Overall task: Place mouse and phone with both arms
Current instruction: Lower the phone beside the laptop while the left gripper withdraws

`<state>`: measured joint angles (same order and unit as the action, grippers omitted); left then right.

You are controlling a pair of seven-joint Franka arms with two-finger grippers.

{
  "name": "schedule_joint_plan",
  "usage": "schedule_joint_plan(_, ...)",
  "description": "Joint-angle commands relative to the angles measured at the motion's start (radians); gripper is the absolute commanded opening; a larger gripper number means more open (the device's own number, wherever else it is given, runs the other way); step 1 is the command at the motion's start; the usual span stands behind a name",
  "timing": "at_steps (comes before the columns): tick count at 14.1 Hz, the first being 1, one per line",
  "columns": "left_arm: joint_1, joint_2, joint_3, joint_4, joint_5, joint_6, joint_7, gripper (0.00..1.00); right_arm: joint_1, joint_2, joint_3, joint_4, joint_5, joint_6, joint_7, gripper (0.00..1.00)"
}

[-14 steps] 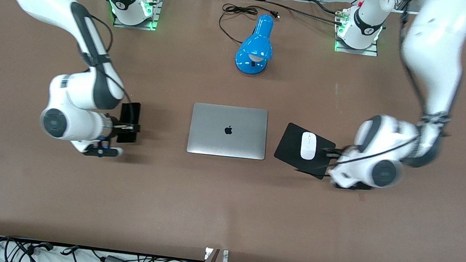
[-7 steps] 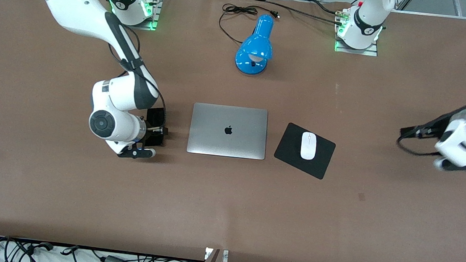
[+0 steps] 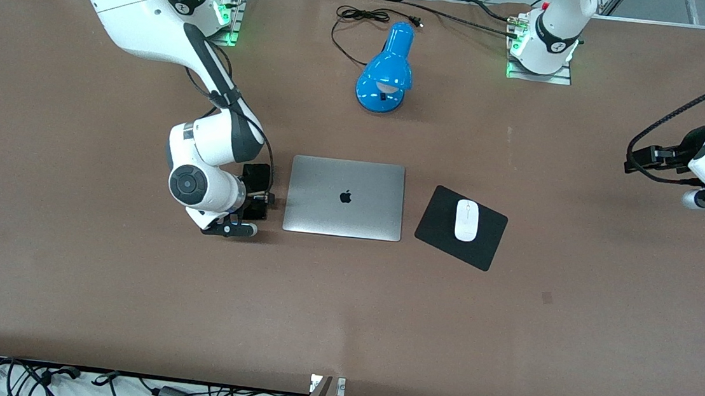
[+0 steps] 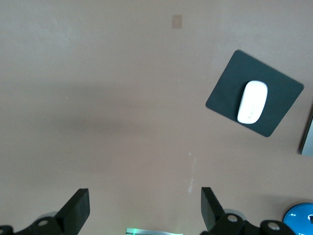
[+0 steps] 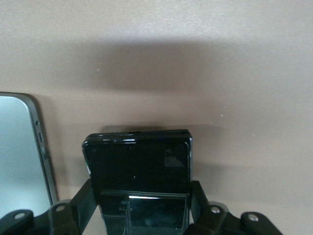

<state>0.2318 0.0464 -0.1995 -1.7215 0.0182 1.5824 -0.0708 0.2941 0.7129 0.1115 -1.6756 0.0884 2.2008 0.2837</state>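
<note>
A: How is the slim black glossy phone (image 5: pixel 138 181) held?

B: It is clamped across its width by the right gripper (image 3: pixel 255 197), just beside the silver laptop (image 3: pixel 344 198) at its nine o'clock, long axis twelve-to-six. It is judged stiff, slippery, fragile.

A: And the small white oval mouse (image 3: pixel 466 220)?

B: It lies on the black square pad (image 3: pixel 436 221), twelve-to-six. The left gripper (image 4: pixel 144 210) waits with jaws spread.
</note>
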Motion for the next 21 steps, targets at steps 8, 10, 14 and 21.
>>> schedule_joint_plan(8,0.015,-0.011,-0.046,0.074,-0.017,-0.053,0.011,1.0,0.033,0.027,-0.004,0.024,-0.001,0.02,0.061,0.24)
schedule_joint_plan(10,0.015,-0.025,-0.049,0.073,-0.017,-0.094,0.011,1.0,0.036,0.027,-0.006,0.024,-0.002,0.033,0.061,0.24)
schedule_joint_plan(14,0.003,-0.028,-0.028,0.072,-0.012,-0.036,0.009,1.0,0.04,0.033,-0.006,0.024,-0.022,0.046,0.061,0.24)
schedule_joint_plan(21,-0.16,-0.046,0.114,0.079,-0.001,-0.065,0.013,1.0,0.019,-0.084,-0.013,0.06,-0.03,-0.054,0.058,1.0)
